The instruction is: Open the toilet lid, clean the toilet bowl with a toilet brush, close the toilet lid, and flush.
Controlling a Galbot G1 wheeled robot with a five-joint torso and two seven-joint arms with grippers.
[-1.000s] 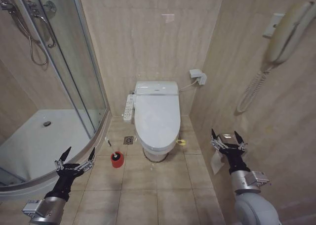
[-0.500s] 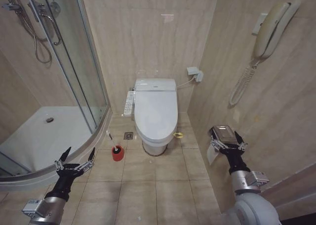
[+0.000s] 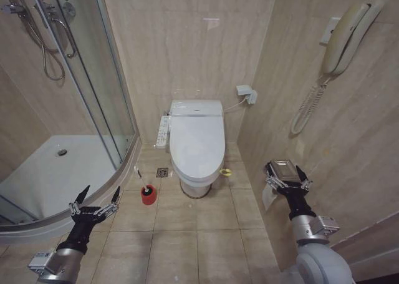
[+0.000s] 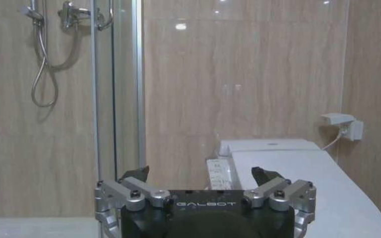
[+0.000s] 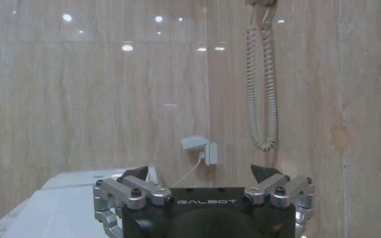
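The toilet lid (image 3: 197, 140) is down, glossy white, covering the toilet bowl, whose ceramic base (image 3: 196, 188) shows below it. A green-yellow strap (image 3: 225, 171) lies on the floor at the right of the toilet's base. The toilet brush (image 3: 141, 176) stands in a red cup (image 3: 148, 196) on the floor to the left of the toilet. My left gripper (image 3: 101, 190) is open low on the left, short of the cup. My right gripper (image 3: 283, 171) is open on the right beside the wall. The left wrist view shows the left gripper (image 4: 200, 174) open with the lid (image 4: 309, 198) beyond it. The right gripper (image 5: 200, 173) is open in its own view.
A glass shower cabin (image 3: 93, 97) with a raised white tray (image 3: 43, 178) fills the left side. A wall phone (image 3: 340, 44) and a toilet paper holder (image 3: 270, 198) are on the right wall. The button panel (image 3: 162, 132) sits at the toilet's left. Tiled floor (image 3: 193, 240) lies in front.
The whole picture shifted over the last second, so the camera moved; the toilet sits slightly higher and smaller. Both grippers stay open at the same places in view.
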